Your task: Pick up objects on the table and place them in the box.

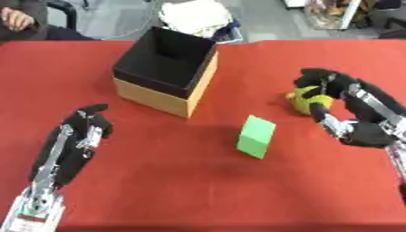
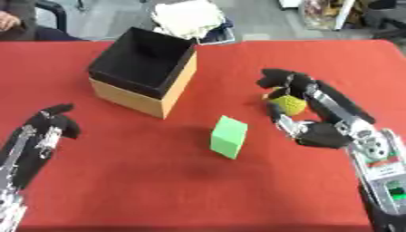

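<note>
My right hand (image 2: 313, 118): fingers and thumb open above yellow-green ball (image 2: 287, 103), ball low on red table (image 1: 198, 190), right side. My left hand (image 1: 79, 138): lower left, resting, fingers relaxed, holding nothing. Green block (image 1: 256, 136): upright, mid-table, apart from both hands. Box (image 1: 165, 70): open top, black inside, tan walls, behind block to left.

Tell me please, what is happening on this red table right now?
A humanoid robot is clearing things into the box, which stands open at the back, just left of centre. Its right hand has its fingers open above a yellow-green ball that seems to sit on the red table. A green block waits in the middle, untouched. The left hand rests near the lower left, holding nothing.
</note>
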